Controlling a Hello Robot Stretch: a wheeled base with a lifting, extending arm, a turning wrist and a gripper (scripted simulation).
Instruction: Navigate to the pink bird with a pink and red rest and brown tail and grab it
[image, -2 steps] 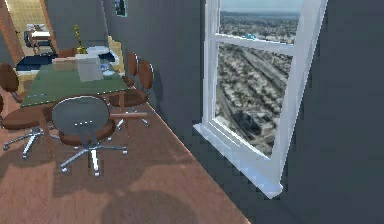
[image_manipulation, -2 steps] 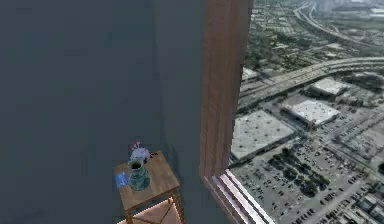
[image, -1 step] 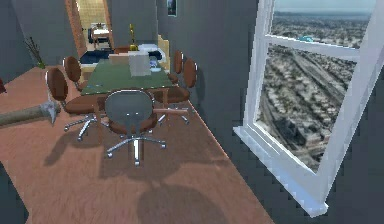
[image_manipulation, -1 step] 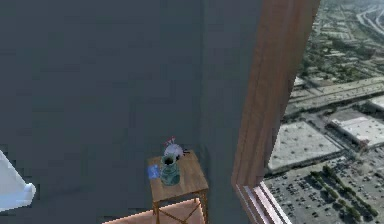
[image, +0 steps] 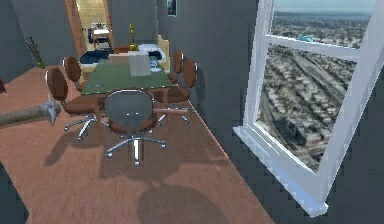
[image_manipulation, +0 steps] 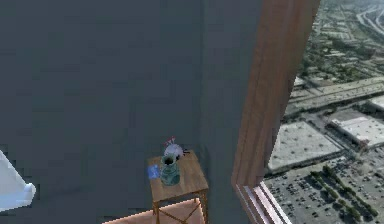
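Seemingly at the edge of a high-rise meeting room, a small square wooden side table (image_manipulation: 191, 182) stands in the arm side view. On its top sits a small, pale, pinkish figure with a red crest, behind a teal vase (image_manipulation: 170, 174); it is too small to say whether this is the pink bird. A little blue object (image_manipulation: 153, 172) lies just beside that figure, toward the table's left edge. Directly behind the side table rises a dark grey wall (image_manipulation: 100, 80), and just to its right a tall brown wooden window frame (image_manipulation: 272, 100) looks out over city rooftops (image_manipulation: 345, 135). How the jaws stand cannot be told. The forward view takes in a long green-topped conference table (image: 112, 82) on a reddish-brown wood floor (image: 60, 180), ringed by brown swivel chairs, the nearest one grey-backed on a chrome star base (image: 130, 112). A white box (image: 127, 62) rests on that table, and a white-framed window (image: 300, 172) stands well to its right.
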